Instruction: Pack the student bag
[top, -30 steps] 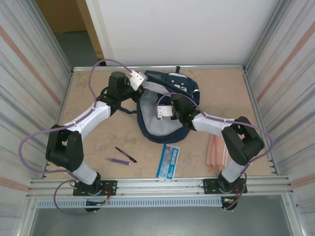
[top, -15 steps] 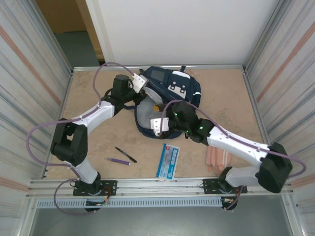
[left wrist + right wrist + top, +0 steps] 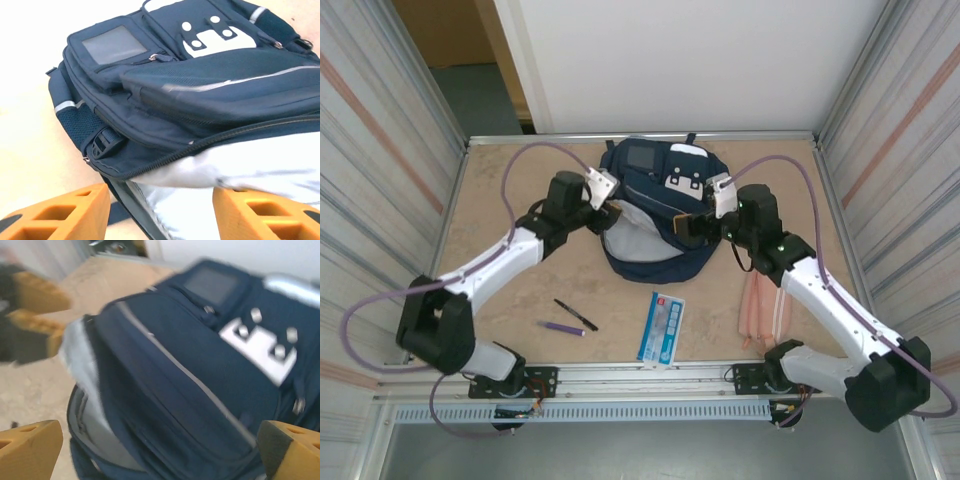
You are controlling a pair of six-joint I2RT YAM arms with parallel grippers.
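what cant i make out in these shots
- Bag interior: top view, its flap covers the opening beyond the grey lining.
- Bag detail: right wrist view, motion blur.
- Card print: top view, too small.
- Pencil case: top view, partly behind the right arm.

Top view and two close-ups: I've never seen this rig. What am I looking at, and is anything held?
Two robot arms, bolted to the table, each end in a two-finger gripper. The top view looks down from behind them. Each close-up comes from a wrist camera, the orange blocks being that gripper's own fingers. The left gripper and right gripper flank the navy student bag, its main pocket gaping on grey lining. Both are open, holding nothing. Near the front lie a black pen, a purple pen, a blue-and-white packet and a pink pencil case.
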